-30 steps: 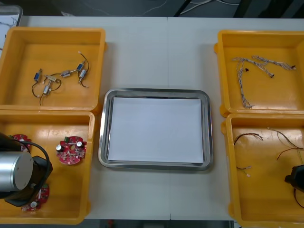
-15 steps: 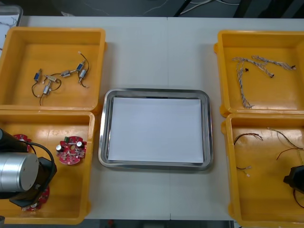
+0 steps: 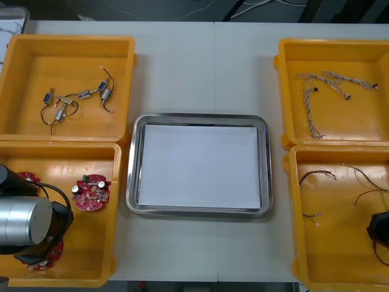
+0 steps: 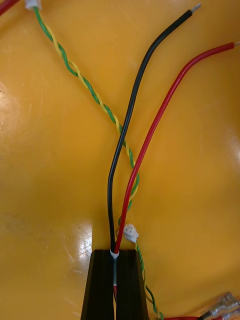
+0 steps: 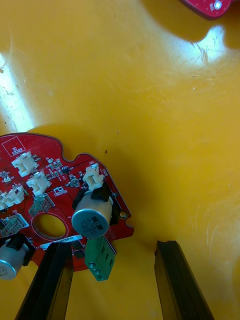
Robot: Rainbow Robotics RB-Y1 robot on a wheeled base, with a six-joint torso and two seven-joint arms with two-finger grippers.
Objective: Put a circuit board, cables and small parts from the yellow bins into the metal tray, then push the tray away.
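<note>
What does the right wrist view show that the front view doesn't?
Right wrist view: the right claw shut on a black-red cable crossing a green-yellow twisted cable. Front view: the tray, white inside, four bins, boards by the left arm. Both: the near right bin and its cables.

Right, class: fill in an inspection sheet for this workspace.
Surface: light table, yellow bins at its sides.
Job's things: metal tray, white inside, holds nothing; circuit boards and small metal parts in left bins.
Clutter: nothing seen.
Pincers: left pincer open beside a circuit board; right pincer shut on black and red cable.
Cables: twisted blue and white cables in far right bin; green and yellow cable crosses the held one.
Surroundings: dark floor beyond table.
</note>
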